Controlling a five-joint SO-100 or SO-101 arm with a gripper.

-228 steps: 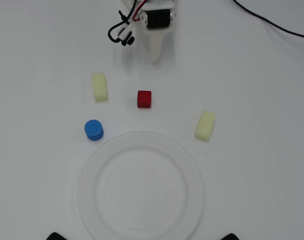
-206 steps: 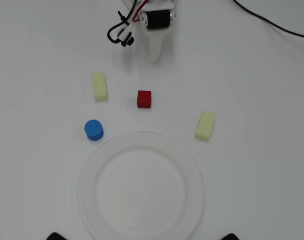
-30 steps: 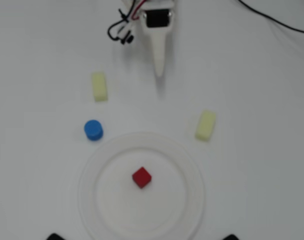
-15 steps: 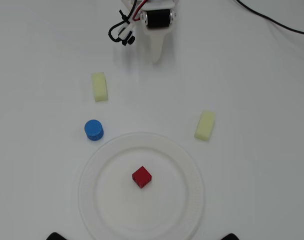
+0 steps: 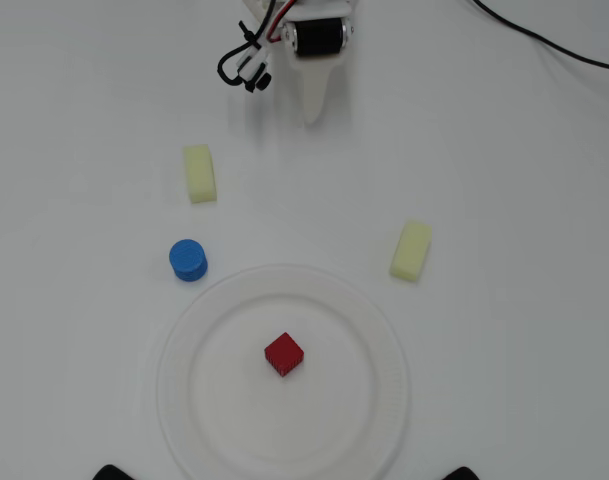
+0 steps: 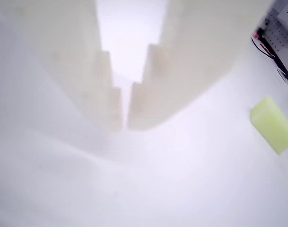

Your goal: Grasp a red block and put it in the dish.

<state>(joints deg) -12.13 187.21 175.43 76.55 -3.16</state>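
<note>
The red block (image 5: 283,354) lies inside the dish (image 5: 194,400), a large round white plate at the bottom middle of the overhead view. My gripper (image 5: 313,118) is at the top of that view, far from the dish, and holds nothing. In the wrist view its two white fingers (image 6: 108,101) stand almost together with a thin gap at the tips (image 6: 125,125), empty, over the bare white table. The red block and the dish do not show in the wrist view.
Two pale yellow oblong blocks lie on the table, one at upper left (image 5: 199,173) and one at right (image 5: 411,250); one shows in the wrist view (image 6: 272,124). A blue cylinder (image 5: 188,259) stands just beside the dish's upper left rim. A black cable (image 5: 544,38) runs at top right.
</note>
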